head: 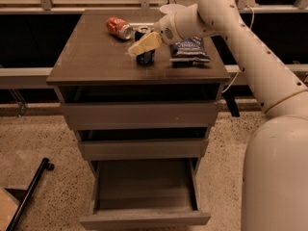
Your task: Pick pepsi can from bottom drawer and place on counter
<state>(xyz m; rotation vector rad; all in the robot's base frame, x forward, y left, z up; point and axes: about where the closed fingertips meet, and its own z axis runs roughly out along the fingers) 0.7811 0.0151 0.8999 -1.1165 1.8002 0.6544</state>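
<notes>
Gripper wide open, not clamped, sitting right at pepsi can (146,58) standing upright on counter (91,57) between red can (119,27) and snack bag (190,49), so could easily tip or drag it into either by pulling back crooked

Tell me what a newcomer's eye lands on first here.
The white arm reaches across the counter, its claw at the dark pepsi can standing mid-top. A red can and a blue snack bag flank it. Below, the bottom drawer stands pulled open.
</notes>
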